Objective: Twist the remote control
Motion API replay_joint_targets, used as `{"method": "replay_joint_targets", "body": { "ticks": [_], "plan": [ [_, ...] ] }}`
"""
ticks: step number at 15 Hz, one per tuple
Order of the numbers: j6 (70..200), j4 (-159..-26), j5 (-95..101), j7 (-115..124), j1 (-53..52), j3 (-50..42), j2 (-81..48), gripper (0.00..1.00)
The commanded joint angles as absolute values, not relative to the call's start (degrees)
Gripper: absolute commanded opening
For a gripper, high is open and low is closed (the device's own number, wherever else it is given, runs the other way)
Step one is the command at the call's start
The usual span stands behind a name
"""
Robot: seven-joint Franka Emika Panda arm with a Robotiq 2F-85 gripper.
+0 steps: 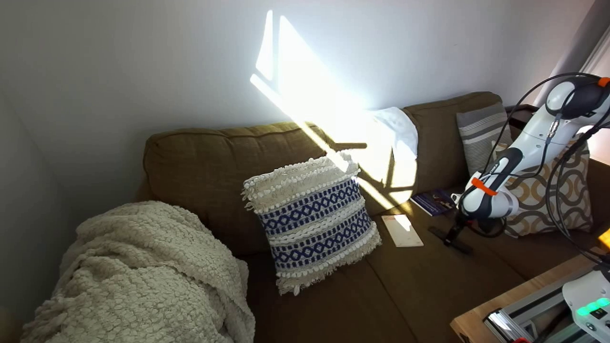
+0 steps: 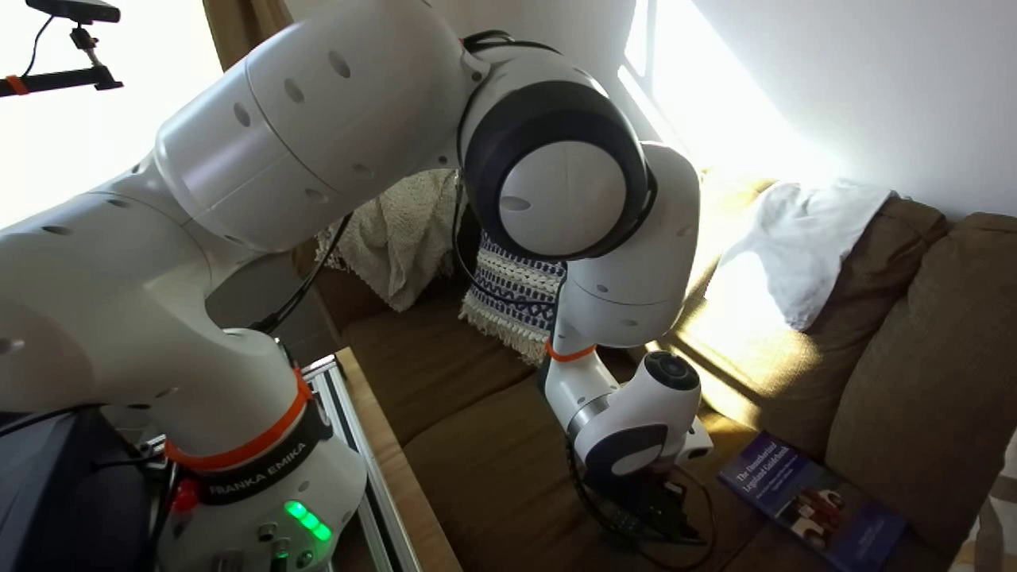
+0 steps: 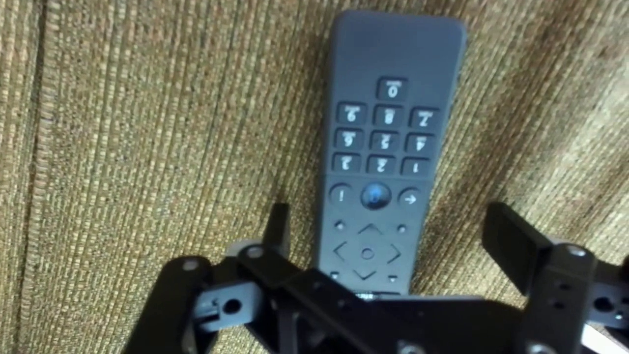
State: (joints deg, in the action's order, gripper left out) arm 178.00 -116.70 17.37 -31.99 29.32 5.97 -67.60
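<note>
A wide couch upholstered in brown ribbed fabric (image 1: 410, 286) runs along a plain pale wall (image 1: 143, 62), where a bright slanting patch of sunlight (image 1: 310, 71) spills down onto the couch's back. At the near right is a light wooden board (image 1: 505, 300) bearing metal rails. By count, an exterior view has one nubbly cream blanket (image 1: 147, 276) heaped over the left end and three cushions: one fringed cream-and-blue woven cushion (image 1: 317, 224) towards the middle, then, at the far right, one grey striped cushion (image 1: 481, 133) and one pale cushion with grey and ochre rings (image 1: 576, 190). One crumpled white cloth (image 2: 802, 238) hangs over the couch's back in both exterior views. On the seat lie one flat cream rectangular piece (image 1: 400, 233), one dark blue printed book (image 2: 810, 500) and, nearer than the book, one slim black remote control (image 3: 385, 152) with ten numbered buttons. One white-and-black robot arm (image 1: 533, 138) reaches in from the right; its black two-fingered gripper (image 3: 388, 226) stands spread, a finger either side of the remote, gaps showing between.
</note>
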Motion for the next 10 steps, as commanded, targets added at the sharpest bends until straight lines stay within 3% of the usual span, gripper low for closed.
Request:
{"method": "replay_joint_targets", "body": {
  "ticks": [1, 7, 10],
  "plan": [
    [176.24, -115.26, 18.35, -32.36, 30.71, 6.69, -69.06, 0.73],
    [175.58, -116.54, 16.03, -29.33, 31.19, 6.86, -67.36, 0.26],
    [176.13, -118.20, 12.96, -23.58, 31.16, 6.77, -65.43, 0.26]
  ]
}}
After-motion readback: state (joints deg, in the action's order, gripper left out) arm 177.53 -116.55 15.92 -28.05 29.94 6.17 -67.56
